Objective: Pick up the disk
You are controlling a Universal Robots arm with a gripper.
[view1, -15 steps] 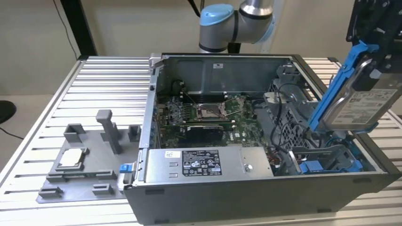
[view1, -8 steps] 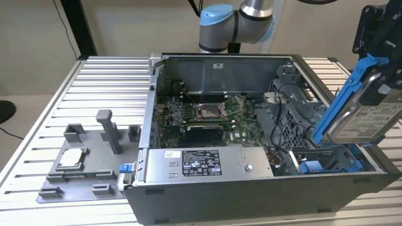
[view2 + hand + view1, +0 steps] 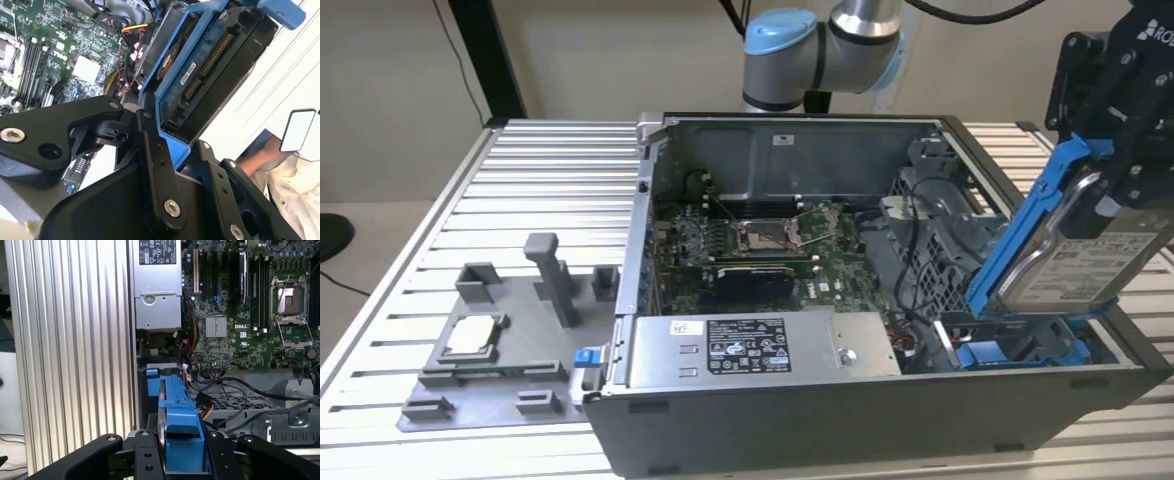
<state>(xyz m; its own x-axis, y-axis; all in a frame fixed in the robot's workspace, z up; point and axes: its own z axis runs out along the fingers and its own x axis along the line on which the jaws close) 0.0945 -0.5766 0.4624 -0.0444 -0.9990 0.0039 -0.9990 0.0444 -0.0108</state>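
Disk [image 3: 1074, 262] — silver-grey drive with a white label, clipped in a blue plastic frame [image 3: 1034, 215]. In the exterior view it stands steeply tilted above the computer case's [image 3: 854, 420] corner at that view's right, its lower end near the blue drive bay [image 3: 1027, 352], its upper end under the black gripper [image 3: 1127, 205].

Gripper — closed on the disk. In the first wrist view the black fingers [image 3: 145, 460] press against both sides of the blue frame [image 3: 182, 440], with the disk's thin metal edge [image 3: 161, 432] showing beside it. The second wrist view gives the disk's circuit-board underside [image 3: 210, 65] and connector row, the blue frame [image 3: 170, 135] wedged between the black finger links [image 3: 155, 170].

Computer case — open, lying on a ribbed aluminium table [image 3: 534, 180]. The exterior view shows the motherboard [image 3: 747, 245] with its processor socket [image 3: 761, 235], and the grey power supply box [image 3: 761, 345] with a black-and-white label along the near wall. The first wrist view shows the same box [image 3: 157, 290], a small square heatsink [image 3: 216, 327], cables and a perforated metal bay [image 3: 235, 407].

Grey fixture tray [image 3: 494, 350] — exterior view, on the table at that view's left, carrying a small square silver chip [image 3: 474, 333].

Person's sleeve [image 3: 290, 185] — second wrist view, beyond the table edge, beside a white-screened device [image 3: 298, 130].

Robot arm joint [image 3: 821, 50] — exterior view, behind the case.
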